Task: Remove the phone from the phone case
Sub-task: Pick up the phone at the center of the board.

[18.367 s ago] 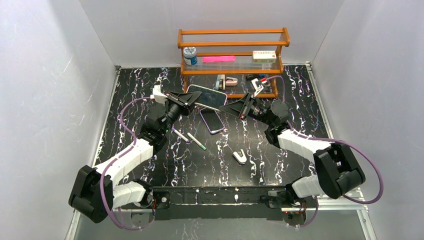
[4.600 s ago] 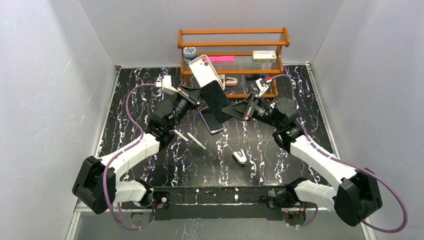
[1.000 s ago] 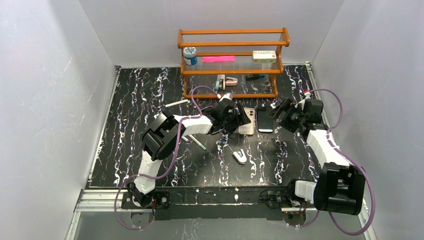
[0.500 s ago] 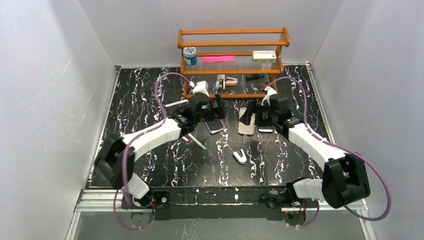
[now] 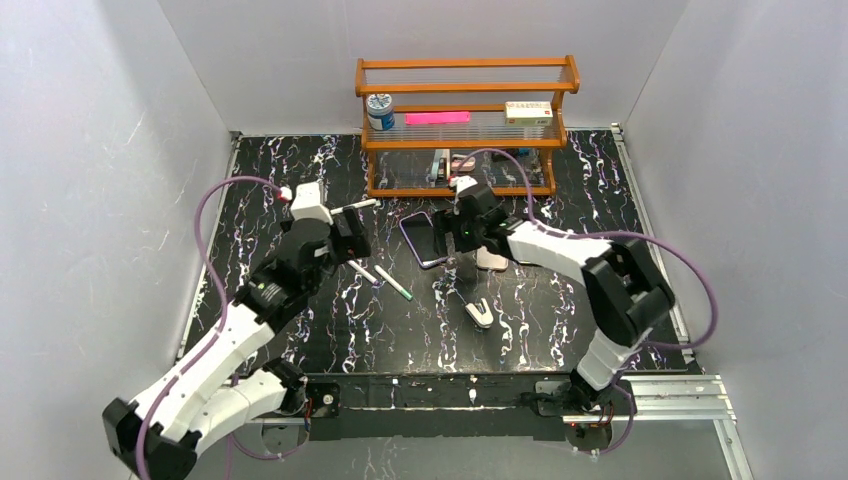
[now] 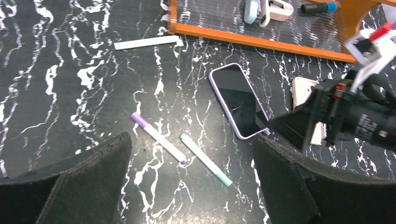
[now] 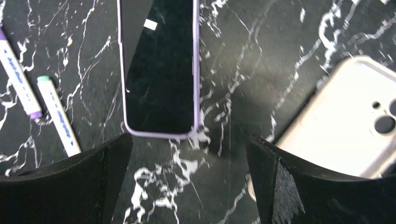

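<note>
The cream phone case lies open side up on the black marbled table, its camera holes showing; it also shows as the case and the case. The phone taken from it is hidden behind my right arm. My right gripper hangs open above bare table, between the case and the near end of a purple-rimmed handset; from above the right gripper points down. My left gripper is open and empty, over two markers, well left of the handset; from above the left gripper sits apart.
A purple-capped marker and a green-capped marker lie left of centre. A white clip sits nearer the front. A white stick lies by the wooden rack, which holds small items at the back.
My left arm has drawn back to the left, away from the handset. My right gripper has swung left, from over the cream case to the gap beside the handset.
</note>
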You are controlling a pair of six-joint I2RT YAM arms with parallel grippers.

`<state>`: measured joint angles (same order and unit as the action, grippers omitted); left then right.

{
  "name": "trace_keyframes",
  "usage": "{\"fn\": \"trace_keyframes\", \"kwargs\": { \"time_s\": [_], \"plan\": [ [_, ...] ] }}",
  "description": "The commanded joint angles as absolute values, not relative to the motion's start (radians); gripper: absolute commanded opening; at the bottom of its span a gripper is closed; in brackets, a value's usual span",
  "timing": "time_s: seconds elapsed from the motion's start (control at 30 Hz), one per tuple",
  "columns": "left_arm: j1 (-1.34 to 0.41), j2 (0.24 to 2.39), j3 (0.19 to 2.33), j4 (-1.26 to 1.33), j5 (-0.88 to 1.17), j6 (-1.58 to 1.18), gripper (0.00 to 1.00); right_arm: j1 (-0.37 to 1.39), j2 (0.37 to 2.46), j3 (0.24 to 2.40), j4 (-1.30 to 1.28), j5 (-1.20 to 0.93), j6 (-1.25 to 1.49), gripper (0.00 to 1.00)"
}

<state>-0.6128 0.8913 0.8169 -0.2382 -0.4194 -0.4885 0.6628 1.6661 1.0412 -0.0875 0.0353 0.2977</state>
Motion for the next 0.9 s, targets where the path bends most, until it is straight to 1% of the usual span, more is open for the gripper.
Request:
{"fn": "trace_keyframes", "kwargs": {
  "time_s": [0.0,0.27,0.47,0.87],
  "plan": [
    [-0.606,0.794,0.789,-0.382,-0.51,-0.469,0.98,0.707,1.782,1.185,-0.108,0.151,0.259,0.99],
    [-0.604,0.699,0.768,-0.455,-0.586,-0.419,0.98,0.732,1.94,1.34,-0.155,0.153,0.234,0.99],
    [-0.604,0.69,0.756,-0.456,-0.595,-0.408,0.98,0.752,2.044,1.448,-0.247,0.153,0.24,0.99],
    [-0.604,0.726,0.72,-0.427,-0.536,-0.448,0.98,0.764,2.067,1.526,-0.349,0.123,0.26,0.99]
  ]
}}
